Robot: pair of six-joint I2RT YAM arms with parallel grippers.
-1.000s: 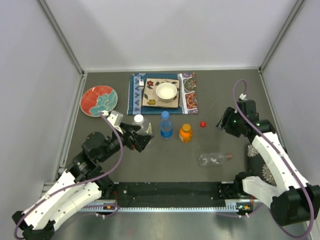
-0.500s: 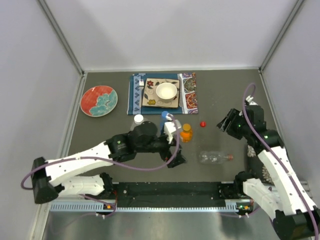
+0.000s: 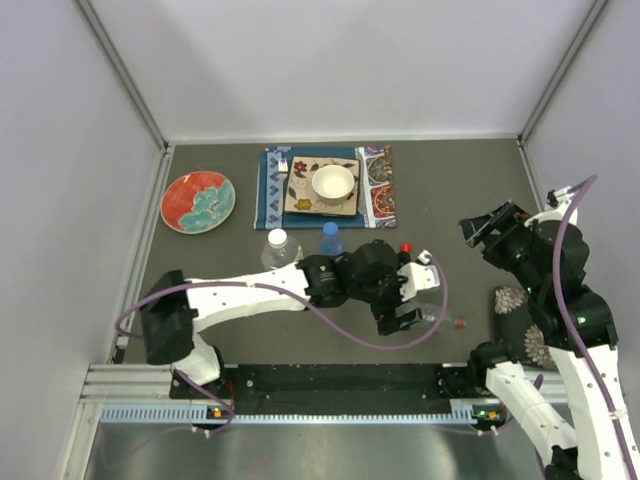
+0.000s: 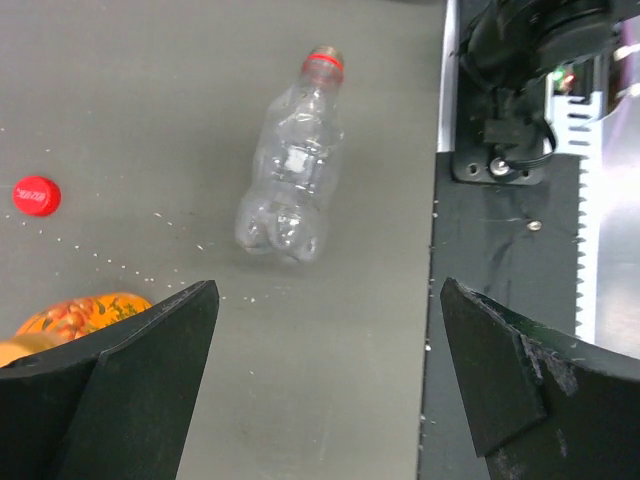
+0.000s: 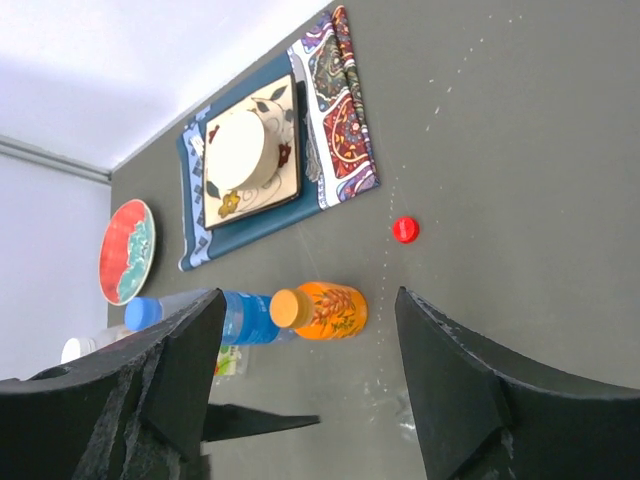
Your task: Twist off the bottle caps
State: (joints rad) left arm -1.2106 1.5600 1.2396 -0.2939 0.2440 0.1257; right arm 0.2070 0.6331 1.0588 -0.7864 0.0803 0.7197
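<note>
Left claw [image 4: 329,285] is spread wide with nothing in it, hanging over the slim bottle [image 4: 290,170]. That bottle lies on its side on the table [image 3: 460,190], well toward the near edge. Its neck is bare, just a red ring around it. The red cap [image 4: 37,195] sits loose on the table, well apart from that bottle and near the orange bottle [image 5: 325,308].

Right claw [image 5: 311,292] is off to the right, up in the air, fingers apart, holding nothing.

The other three bottles stand in a row in front of the mat [image 5: 340,120]. The orange bottle has its orange cap [image 5: 285,307] on, and the blue bottle [image 5: 235,315] has its blue cap [image 5: 143,312] on. The wide clear bottle [image 3: 275,255] has its white cap [image 3: 277,238] on. In the top view the left arm covers the orange bottle. A white bowl [image 5: 240,150] sits on the mat, and a red plate [image 5: 125,250] lies to the left of it.
</note>
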